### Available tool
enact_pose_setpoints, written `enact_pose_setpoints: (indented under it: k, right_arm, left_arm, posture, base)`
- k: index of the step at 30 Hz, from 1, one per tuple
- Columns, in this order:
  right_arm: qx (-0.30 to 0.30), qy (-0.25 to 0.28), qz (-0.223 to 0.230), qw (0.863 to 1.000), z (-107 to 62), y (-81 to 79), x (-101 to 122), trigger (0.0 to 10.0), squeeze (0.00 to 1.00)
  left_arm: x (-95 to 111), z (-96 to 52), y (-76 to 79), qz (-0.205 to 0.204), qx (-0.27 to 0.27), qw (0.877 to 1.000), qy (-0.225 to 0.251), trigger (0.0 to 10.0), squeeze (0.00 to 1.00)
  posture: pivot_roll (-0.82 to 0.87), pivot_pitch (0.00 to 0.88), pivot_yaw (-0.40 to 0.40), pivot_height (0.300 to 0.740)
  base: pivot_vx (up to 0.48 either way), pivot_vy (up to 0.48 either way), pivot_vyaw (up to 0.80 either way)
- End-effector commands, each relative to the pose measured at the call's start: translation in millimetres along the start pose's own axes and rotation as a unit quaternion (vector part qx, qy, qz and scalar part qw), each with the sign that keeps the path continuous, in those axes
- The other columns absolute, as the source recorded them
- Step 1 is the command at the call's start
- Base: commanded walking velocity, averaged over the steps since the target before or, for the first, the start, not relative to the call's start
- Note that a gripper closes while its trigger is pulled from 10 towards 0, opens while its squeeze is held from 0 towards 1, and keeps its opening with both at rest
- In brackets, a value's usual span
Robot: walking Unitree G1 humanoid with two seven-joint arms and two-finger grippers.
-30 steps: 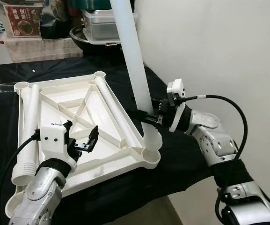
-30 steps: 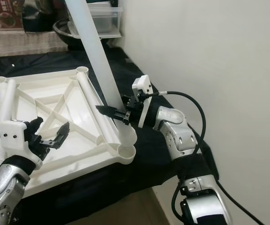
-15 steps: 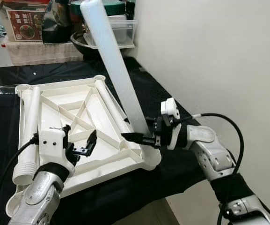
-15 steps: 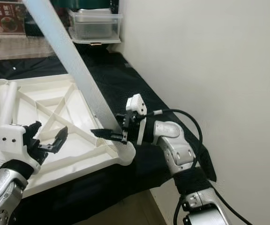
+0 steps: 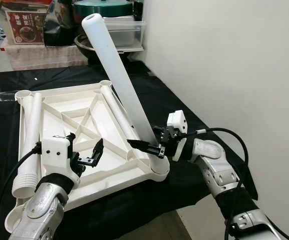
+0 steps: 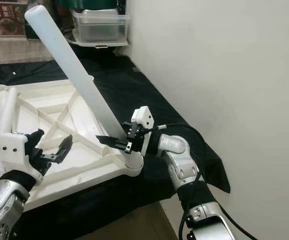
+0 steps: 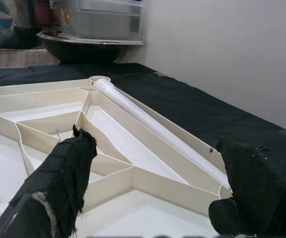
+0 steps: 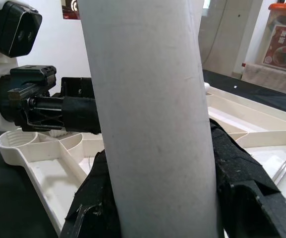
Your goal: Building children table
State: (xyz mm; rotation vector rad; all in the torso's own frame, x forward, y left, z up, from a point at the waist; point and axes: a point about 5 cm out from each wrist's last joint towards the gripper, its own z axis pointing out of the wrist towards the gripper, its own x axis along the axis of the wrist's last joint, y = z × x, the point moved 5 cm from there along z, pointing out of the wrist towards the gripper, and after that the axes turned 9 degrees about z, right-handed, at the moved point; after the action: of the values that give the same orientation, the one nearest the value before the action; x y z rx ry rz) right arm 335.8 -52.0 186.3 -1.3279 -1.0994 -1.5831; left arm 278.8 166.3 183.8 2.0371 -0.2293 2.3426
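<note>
A white plastic square tabletop [image 5: 59, 107] lies upside down on the black cloth, its ribbed underside facing up, with round sockets at the corners. A long white plastic tube leg [image 5: 118, 82] stands in the near right corner socket [image 5: 160, 167], tilted far and to the left. A second white tube leg [image 5: 30, 142] lies flat along the left edge, and a third [image 5: 115, 111] lies along the right rim.

Matt white plastic leg [image 5: 119, 80], black cloth [image 5: 184, 100]
</note>
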Motion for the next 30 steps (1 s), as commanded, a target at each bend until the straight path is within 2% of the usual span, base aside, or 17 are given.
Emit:
enact_pose_setpoints:
  k: [1, 6, 7, 9, 10, 11, 13, 15, 18, 19, 22, 23, 24, 25, 27, 29, 30]
  right_arm:
    - [0.005, 0.002, -0.012, 1.0, -0.6, -0.3, 3, 10.0, 0.0]
    - [-0.009, 0.021, 0.01, 1.0, -2.8, -1.4, 2, 10.0, 0.0]
    - [-0.018, 0.03, 0.017, 0.999, -3.0, -0.4, 3, 10.0, 0.0]
    - [-0.077, 0.071, 0.031, 0.994, -4.1, 8.5, 9, 10.0, 0.0]
    - [-0.077, 0.071, 0.031, 0.994, -4.1, 8.5, 9, 10.0, 0.0]
    - [-0.136, 0.101, 0.049, 0.984, -7.3, 13.3, 6, 10.0, 0.0]
    - [-0.16, 0.108, 0.058, 0.979, -9.3, 14.9, 3, 10.0, 0.0]
    - [-0.213, 0.117, 0.067, 0.968, -15.3, 20.9, -2, 10.0, 0.0]
    - [-0.235, 0.12, 0.074, 0.962, -18.1, 24.0, -5, 10.0, 0.0]
    - [-0.264, 0.124, 0.073, 0.954, -21.6, 26.9, -7, 10.0, 0.0]
    - [-0.288, 0.129, 0.078, 0.946, -24.0, 27.5, -10, 10.0, 0.0]
    - [-0.3, 0.136, 0.077, 0.941, -24.0, 19.3, -14, 10.0, 0.0]
    - [-0.3, 0.136, 0.077, 0.941, -24.0, 19.3, -14, 10.0, 0.0]
    - [-0.286, 0.136, 0.075, 0.946, -21.7, 12.9, -14, 10.0, 0.0]
    - [-0.286, 0.136, 0.075, 0.946, -21.7, 12.9, -14, 10.0, 0.0]
    - [-0.258, 0.122, 0.061, 0.957, -19.4, 6.5, -15, 10.0, 0.0]
    - [-0.258, 0.122, 0.061, 0.957, -19.4, 6.5, -15, 10.0, 0.0]
  left_arm:
    - [1, -1.9, 1.1, 0.001, -0.003, 1.0, 0.001, 10.0, 0.0]
    - [0, -3.8, -1.8, -0.002, 0.002, 1.0, -0.001, 10.0, 0.0]
    - [0, -4.3, -2.7, -0.003, 0.003, 1.0, -0.001, 10.0, 0.0]
    - [0, -4.3, -3.7, -0.005, 0.005, 1.0, -0.002, 10.0, 0.0]
    - [0, -4.3, -3.7, -0.005, 0.005, 1.0, -0.002, 10.0, 0.0]
    - [0, -4.0, -4.7, -0.006, 0.006, 1.0, -0.002, 10.0, 0.0]
    - [0, -4.0, -5.3, -0.006, 0.006, 1.0, -0.002, 10.0, 0.0]
    - [0, -4.1, -6.6, -0.005, 0.007, 1.0, -0.003, 10.0, 0.0]
    - [0, -4.2, -7.5, -0.004, 0.008, 1.0, -0.003, 10.0, 0.0]
    - [0, -4.5, -9.7, -0.002, 0.01, 1.0, -0.003, 10.0, 0.0]
    - [1, -4.7, -12.3, 0.0, 0.012, 1.0, -0.004, 10.0, 0.0]
    - [1, -4.8, -15.1, 0.003, 0.015, 1.0, -0.004, 10.0, 0.0]
    - [1, -4.8, -15.1, 0.003, 0.015, 1.0, -0.004, 10.0, 0.0]
    - [1, -4.7, -15.8, 0.004, 0.015, 1.0, -0.005, 10.0, 0.0]
    - [1, -4.7, -15.8, 0.004, 0.015, 1.0, -0.005, 10.0, 0.0]
    - [0, -3.7, -17.2, 0.006, 0.011, 1.0, -0.007, 10.0, 0.0]
    - [0, -3.7, -17.2, 0.006, 0.011, 1.0, -0.007, 10.0, 0.0]
  posture:
    - [0.13, 0.0, -0.105, 0.74]
    - [0.14, 0.0, -0.102, 0.74]
    - [0.14, 0.0, -0.102, 0.74]
    - [0.14, 0.0, -0.1, 0.74]
    - [0.14, 0.0, -0.1, 0.74]
    - [0.14, 0.0, -0.091, 0.74]
    - [0.15, 0.0, -0.089, 0.74]
    - [0.15, 0.0, -0.086, 0.74]
    - [0.15, 0.0, -0.085, 0.74]
    - [0.15, 0.0, -0.079, 0.74]
    - [0.15, 0.0, -0.072, 0.74]
    - [0.16, 0.0, -0.065, 0.74]
    - [0.16, 0.0, -0.065, 0.74]
    - [0.15, 0.0, -0.056, 0.74]
    - [0.15, 0.0, -0.056, 0.74]
    - [0.14, 0.0, -0.048, 0.74]
    - [0.14, 0.0, -0.048, 0.74]
  base:
    - [0.0, 0.0, 0.0]
    - [0.0, 0.0, 0.0]
    - [0.0, 0.0, 0.0]
    - [0.0, 0.0, 0.0]
    - [0.0, 0.0, 0.0]
    - [0.0, 0.0, 0.0]
    - [0.0, 0.0, 0.0]
    - [0.0, 0.0, 0.0]
    - [0.0, 0.0, 0.0]
    - [0.0, 0.0, 0.0]
    - [0.0, 0.0, 0.0]
    - [0.0, 0.0, 0.0]
    - [0.0, 0.0, 0.0]
    - [0.0, 0.0, 0.0]
    - [0.0, 0.0, 0.0]
    - [0.0, 0.0, 0.0]
    - [0.0, 0.0, 0.0]
